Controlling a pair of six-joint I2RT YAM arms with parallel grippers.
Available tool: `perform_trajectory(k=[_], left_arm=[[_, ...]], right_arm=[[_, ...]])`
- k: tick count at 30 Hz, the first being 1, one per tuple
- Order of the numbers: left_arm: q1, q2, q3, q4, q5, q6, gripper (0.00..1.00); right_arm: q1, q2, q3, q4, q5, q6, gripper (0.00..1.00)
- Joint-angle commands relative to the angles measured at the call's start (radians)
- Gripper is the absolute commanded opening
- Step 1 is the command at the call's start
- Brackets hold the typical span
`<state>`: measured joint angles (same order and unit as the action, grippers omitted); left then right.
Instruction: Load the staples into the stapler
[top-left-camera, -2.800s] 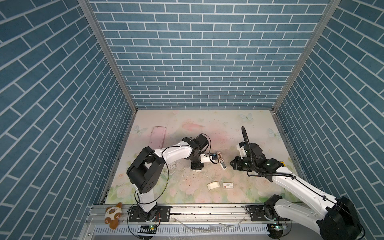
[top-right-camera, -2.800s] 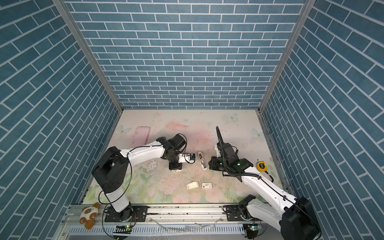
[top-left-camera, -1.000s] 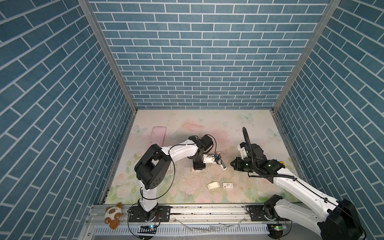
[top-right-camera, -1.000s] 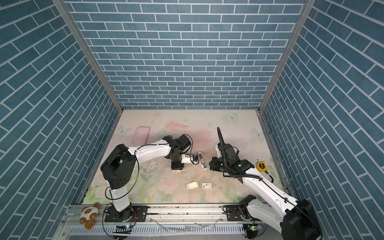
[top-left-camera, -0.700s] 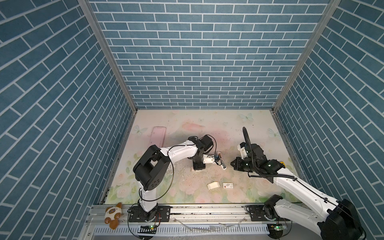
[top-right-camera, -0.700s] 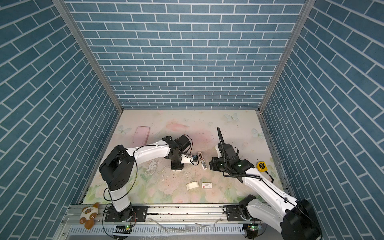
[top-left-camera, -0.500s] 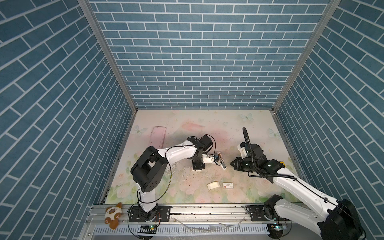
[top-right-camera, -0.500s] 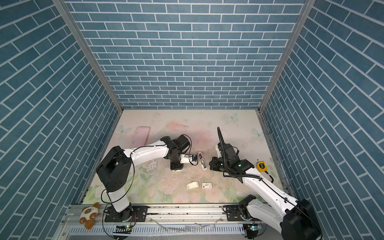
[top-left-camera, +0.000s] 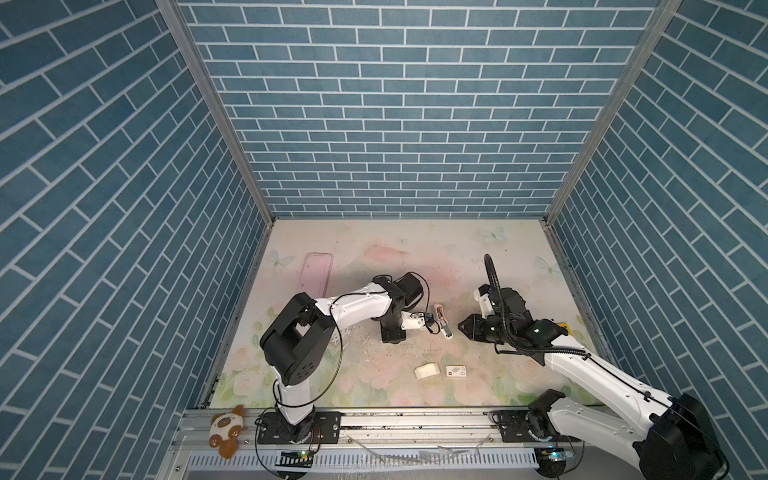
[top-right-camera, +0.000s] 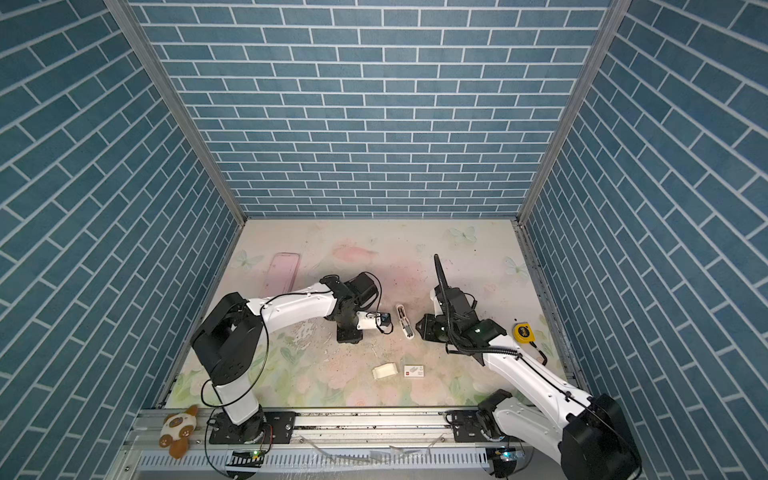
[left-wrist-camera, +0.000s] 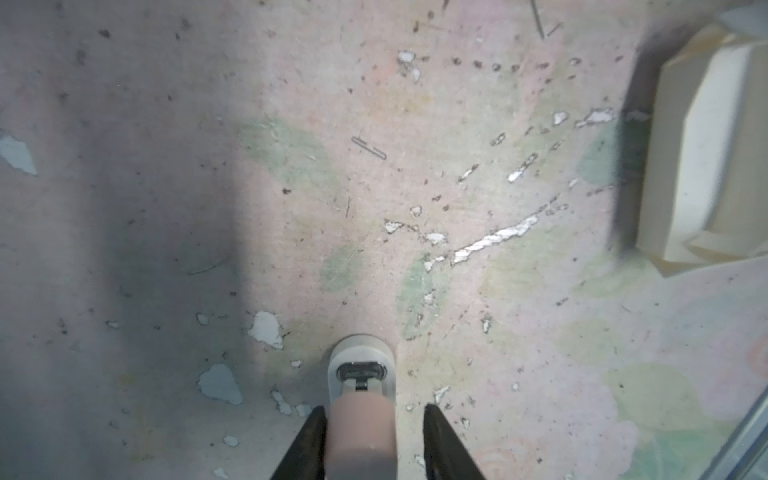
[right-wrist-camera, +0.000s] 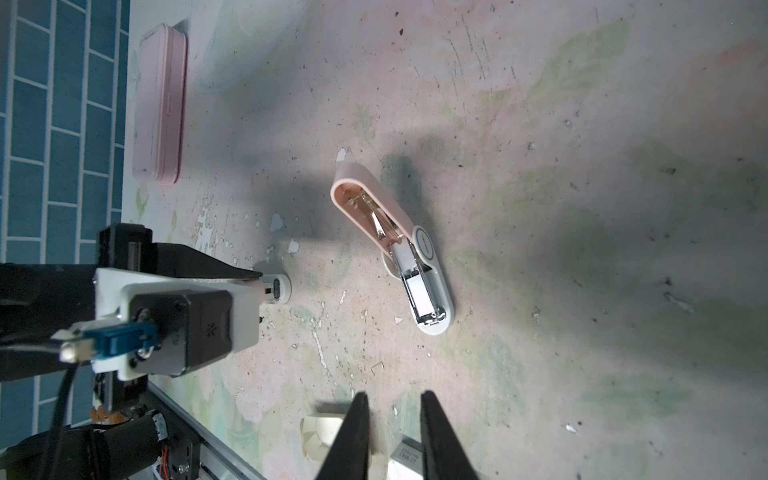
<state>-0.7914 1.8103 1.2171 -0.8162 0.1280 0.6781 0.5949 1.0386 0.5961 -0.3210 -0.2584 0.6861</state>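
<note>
The right gripper (top-left-camera: 460, 326), jaws apart and empty, sits just right of the open stapler (top-left-camera: 443, 321), which lies mid-floor, long axis nearly up-and-down the frame. The left gripper (top-left-camera: 392, 338), jaws parted either side of a small pink-and-white piece (left-wrist-camera: 360, 419), stands farther left; the staple tray (top-left-camera: 427, 370) lies lower.

Stapler (right-wrist-camera: 390, 249): matt pink plastic lid, smooth pale grey plastic base, shiny bare metal channel inside. Pink-capped piece (left-wrist-camera: 360, 415) between my left fingers (left-wrist-camera: 307, 449): same matt plastic look. The fingers themselves are matt black plastic. Loose staple (left-wrist-camera: 369, 147): thin dull metal wire. Tray (left-wrist-camera: 706, 145): matt white card. Sleeve (top-left-camera: 456, 371): printed card. Table mat (left-wrist-camera: 166, 166): matt floral print, scuffed, flaking to white. Pink case (right-wrist-camera: 160, 104): smooth, satin sheen. Plush toy (top-left-camera: 224, 428): fuzzy cloth. Rail (top-left-camera: 415, 422): brushed metal.
</note>
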Motion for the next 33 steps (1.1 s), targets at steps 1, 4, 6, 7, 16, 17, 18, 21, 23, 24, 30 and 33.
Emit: perform_trajectory(k=[1, 4, 6, 7, 16, 17, 18, 21, 23, 24, 30, 33], left_arm=[[0.0, -0.041, -0.003, -0.016, 0.011, -0.002, 0.47], [0.0, -0.064, 0.003, -0.016, 0.029, -0.003, 0.51], [0.0, -0.073, 0.021, -0.04, 0.052, 0.001, 0.53], [0.0, -0.077, 0.028, -0.051, 0.059, 0.004, 0.54], [0.009, -0.178, 0.049, -0.095, 0.093, 0.004, 0.56], [0.013, -0.191, 0.052, -0.096, 0.093, 0.002, 0.57], [0.018, -0.205, 0.056, -0.097, 0.096, -0.001, 0.57], [0.038, -0.236, 0.064, -0.097, 0.106, -0.002, 0.59], [0.056, -0.249, 0.068, -0.093, 0.11, -0.002, 0.59], [0.069, -0.253, 0.07, -0.089, 0.117, -0.005, 0.59], [0.134, -0.263, 0.066, -0.077, 0.163, -0.014, 0.6], [0.153, -0.264, 0.058, -0.079, 0.181, 0.003, 0.6]], right_arm=[[-0.004, 0.032, -0.017, 0.06, -0.019, -0.041, 0.26], [-0.004, 0.06, -0.013, 0.079, -0.04, -0.06, 0.28], [-0.004, 0.074, -0.011, 0.087, -0.04, -0.073, 0.28], [-0.004, 0.079, -0.008, 0.086, -0.039, -0.079, 0.29], [-0.001, 0.138, -0.02, 0.143, -0.063, -0.112, 0.31], [0.0, 0.146, -0.019, 0.152, -0.068, -0.114, 0.31], [0.002, 0.156, -0.017, 0.162, -0.073, -0.117, 0.32], [0.012, 0.188, -0.002, 0.172, -0.081, -0.131, 0.32], [0.017, 0.209, 0.008, 0.168, -0.072, -0.139, 0.32], [0.022, 0.215, 0.011, 0.169, -0.071, -0.144, 0.32], [0.033, 0.274, 0.051, 0.132, -0.028, -0.183, 0.32], [0.04, 0.301, 0.064, 0.137, -0.02, -0.199, 0.32]])
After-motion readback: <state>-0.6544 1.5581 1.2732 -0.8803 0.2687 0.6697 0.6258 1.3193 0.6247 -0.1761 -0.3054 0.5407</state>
